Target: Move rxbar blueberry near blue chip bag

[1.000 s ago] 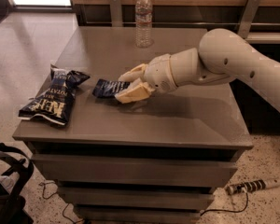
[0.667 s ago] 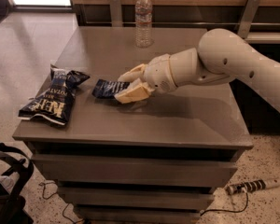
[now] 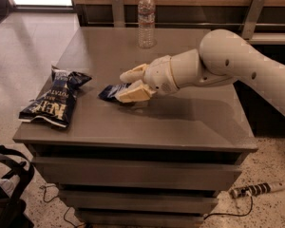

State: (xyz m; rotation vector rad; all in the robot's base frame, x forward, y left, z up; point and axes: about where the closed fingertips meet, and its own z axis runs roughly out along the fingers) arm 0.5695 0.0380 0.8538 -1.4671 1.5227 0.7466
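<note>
Gripper [image 3: 128, 83] sits mid-table, low over the top, at the right end of the rxbar blueberry [image 3: 110, 91]; can't tell whether it has a hold on it or is just against it. Far left, the blue chip bag [image 3: 51, 99] lies flat by the left edge of the table [image 3: 190, 122]. Rxbar blueberry is right of the bag w/ a strip of bare top between, its left end poking out toward the bag. Water bottle [image 3: 146, 20] stands at the back, well apart. Task looks close to done: bar lies near the bag, gripper still at its right end
</note>
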